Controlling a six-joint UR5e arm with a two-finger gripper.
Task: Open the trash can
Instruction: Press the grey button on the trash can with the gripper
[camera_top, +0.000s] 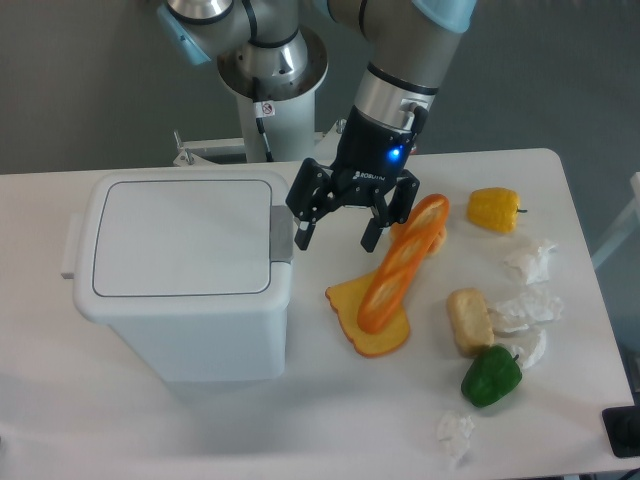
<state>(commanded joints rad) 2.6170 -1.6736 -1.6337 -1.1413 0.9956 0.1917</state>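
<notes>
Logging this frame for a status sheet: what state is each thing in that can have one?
trash can: upright, lid shut flat
grey push-button: not touched, one fingertip just beside it
gripper: open, empty, hanging right of the bin's rim

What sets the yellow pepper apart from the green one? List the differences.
The yellow pepper lies at the table's far side; the green pepper lies near the front edge. The green pepper touches crumpled paper; the yellow pepper lies clear of it. Both lie on their sides, right of the trash can.
</notes>
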